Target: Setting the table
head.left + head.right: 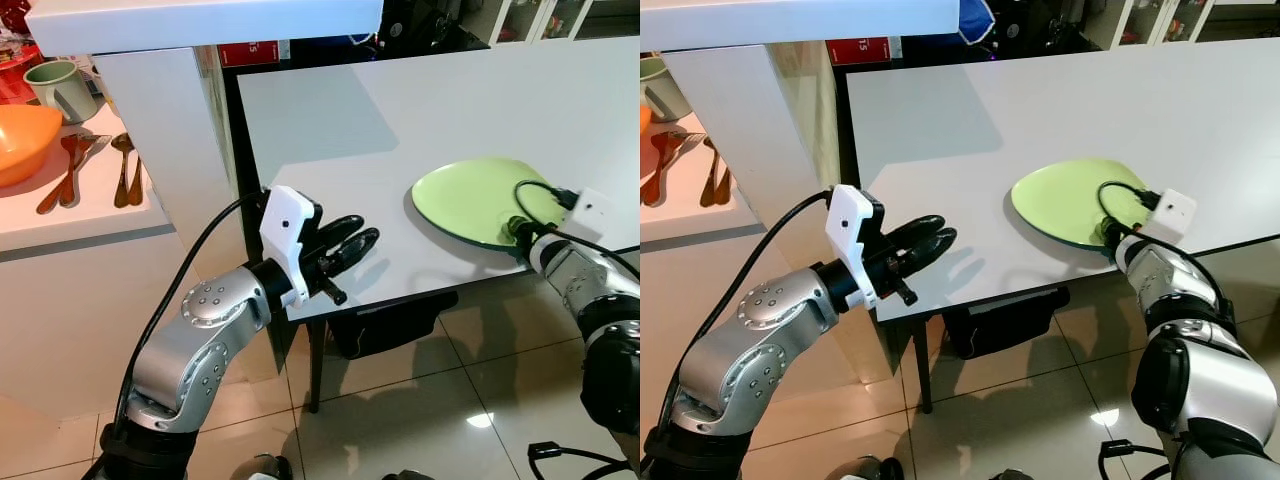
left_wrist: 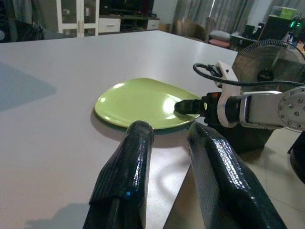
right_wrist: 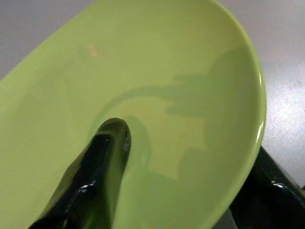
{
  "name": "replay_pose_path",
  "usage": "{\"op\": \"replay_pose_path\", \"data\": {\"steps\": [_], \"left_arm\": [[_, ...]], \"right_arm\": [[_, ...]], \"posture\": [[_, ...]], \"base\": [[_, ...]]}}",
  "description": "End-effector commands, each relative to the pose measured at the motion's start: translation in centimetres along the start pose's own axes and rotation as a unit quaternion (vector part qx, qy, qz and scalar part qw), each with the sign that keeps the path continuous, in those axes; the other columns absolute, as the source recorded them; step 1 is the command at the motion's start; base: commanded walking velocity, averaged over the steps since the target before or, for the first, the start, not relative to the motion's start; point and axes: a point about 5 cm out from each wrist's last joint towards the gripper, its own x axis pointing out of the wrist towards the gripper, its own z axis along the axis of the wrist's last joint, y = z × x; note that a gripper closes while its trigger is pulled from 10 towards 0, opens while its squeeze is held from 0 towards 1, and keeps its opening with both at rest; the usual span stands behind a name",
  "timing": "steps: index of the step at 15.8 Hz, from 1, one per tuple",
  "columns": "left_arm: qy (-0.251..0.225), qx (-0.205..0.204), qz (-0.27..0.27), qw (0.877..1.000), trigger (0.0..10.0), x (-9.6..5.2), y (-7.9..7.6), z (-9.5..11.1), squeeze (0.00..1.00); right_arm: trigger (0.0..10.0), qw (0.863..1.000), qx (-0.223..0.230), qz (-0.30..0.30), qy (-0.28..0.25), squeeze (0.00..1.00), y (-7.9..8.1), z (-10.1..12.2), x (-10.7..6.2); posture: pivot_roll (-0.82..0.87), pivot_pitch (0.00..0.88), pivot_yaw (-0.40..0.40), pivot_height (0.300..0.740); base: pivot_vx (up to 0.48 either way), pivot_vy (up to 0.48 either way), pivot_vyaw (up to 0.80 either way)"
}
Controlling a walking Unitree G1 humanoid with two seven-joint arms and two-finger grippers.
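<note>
White table (image 1: 430, 110), shelf (image 1: 90, 215) alongside

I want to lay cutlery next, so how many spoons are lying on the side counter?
2, both on the white counter at the robot's left, right of the orange bowl. More may be hidden.

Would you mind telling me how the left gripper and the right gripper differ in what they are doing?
The right gripper pinches the green plate's rim, one finger above and one beneath; the left gripper holds nothing. The right sits at the white table's near edge; the left hovers at its corner, apart from the plate. Both have black fingers.
</note>
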Motion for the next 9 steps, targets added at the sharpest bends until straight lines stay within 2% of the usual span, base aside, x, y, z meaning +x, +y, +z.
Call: {"op": "replay_pose_path", "data": {"steps": [1,2,3,5,6,7,8,9], "left_arm": [[-0.001,0.006,0.012,1.0,10.0,-0.01,0.39,0.17,0.0],[-0.001,0.004,0.015,1.0,10.0,-0.02,0.53,0.16,0.0],[-0.001,0.004,0.017,1.0,10.0,-0.01,0.57,0.13,0.0],[0.0,0.005,0.02,1.0,10.0,-0.01,0.7,0.15,0.0],[0.0,0.005,0.021,1.0,10.0,-0.03,0.78,0.22,0.0],[-0.001,0.006,0.023,1.0,10.0,-0.04,0.85,0.26,0.0],[0.0,0.006,0.025,1.0,10.0,-0.05,0.95,0.25,0.0],[0.0,0.006,0.026,1.0,10.0,-0.09,1.04,0.24,0.0]], "right_arm": [[10.0,1.0,-0.022,-0.008,-0.008,0.9,0.29,0.16,0.07],[10.0,0.999,-0.027,-0.016,-0.014,0.29,0.23,0.14,0.08],[10.0,0.999,-0.031,-0.017,-0.017,0.0,0.22,0.08,0.08],[10.0,0.996,-0.078,-0.026,-0.021,0.0,0.29,-0.04,0.11],[10.0,0.994,-0.105,-0.031,-0.025,0.29,0.31,0.1,0.1],[10.0,0.993,-0.107,-0.03,-0.027,0.62,0.35,0.18,0.11],[10.0,0.995,-0.088,-0.032,-0.025,1.0,0.39,0.26,0.12],[10.0,0.995,-0.091,-0.03,-0.026,1.0,0.54,0.4,0.14]], "posture": [[0.02,0.111,0.025,0.74],[0.02,0.114,0.031,0.74],[0.02,0.115,0.032,0.74],[0.03,0.117,0.034,0.74],[0.03,0.117,0.034,0.74],[0.04,0.117,0.036,0.74],[0.04,0.118,0.037,0.74],[0.04,0.119,0.038,0.74]], "base": [[0.0,0.0,0.0],[0.0,0.0,0.0],[0.0,0.0,0.0],[0.0,0.0,0.0],[0.0,0.0,0.0],[0.0,0.0,0.0],[0.0,0.0,0.0],[0.0,0.0,0.0]]}}
